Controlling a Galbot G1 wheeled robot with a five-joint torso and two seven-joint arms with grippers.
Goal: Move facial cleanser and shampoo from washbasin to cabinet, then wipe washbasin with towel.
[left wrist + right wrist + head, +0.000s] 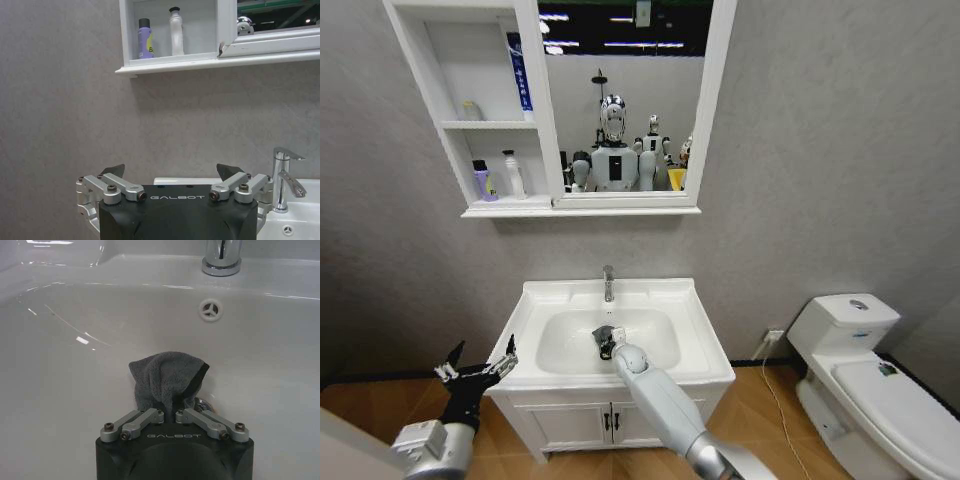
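- Standing against a grey wall, the white washbasin (705, 335) has a chrome tap (608, 283); the cabinet (455, 125) hangs above, a toilet (860, 385) alongside.
- Right gripper (172, 407) is down in the bowl, jaws pinching the dark grey towel (167, 377) near the drain.
- Left gripper (480, 368) hovers off the basin's left edge, jaws spread, holding nothing.
- Left wrist view catches a purple bottle (145, 39) and a white bottle (176, 31) on the cabinet's lowest shelf.

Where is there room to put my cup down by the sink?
The washbasin rim is bare on both sides of the tap. The bowl is crowded: the right gripper presses the towel there. The left gripper hovers off the left edge.
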